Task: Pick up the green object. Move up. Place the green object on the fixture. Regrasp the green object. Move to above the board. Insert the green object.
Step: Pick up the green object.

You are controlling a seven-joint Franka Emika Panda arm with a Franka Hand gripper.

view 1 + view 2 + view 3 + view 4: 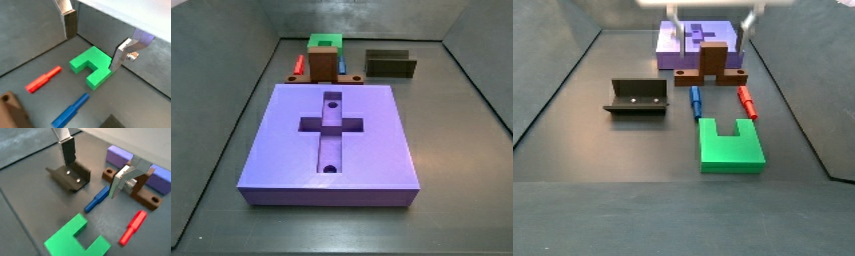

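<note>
The green object (pixel 727 145) lies flat on the dark floor, its two prongs pointing toward the brown block. It shows in both wrist views (pixel 90 67) (pixel 77 240) and behind the brown block in a side view (pixel 325 42). My gripper (pixel 711 22) hangs high above the floor, open and empty, with nothing between the fingers in both wrist views (pixel 93 37) (pixel 93 165). The fixture (pixel 637 97) stands apart from the green object, also seen here (pixel 69 175) (pixel 389 65). The purple board (pixel 331 130) with its cross recess lies beyond the brown block (pixel 694 45).
A brown block (pixel 714 62) stands between the board and the green object. A blue piece (pixel 696 100) and a red piece (pixel 748 100) lie on the floor between them, also in a wrist view (pixel 97 198) (pixel 132 228). Grey walls ring the floor.
</note>
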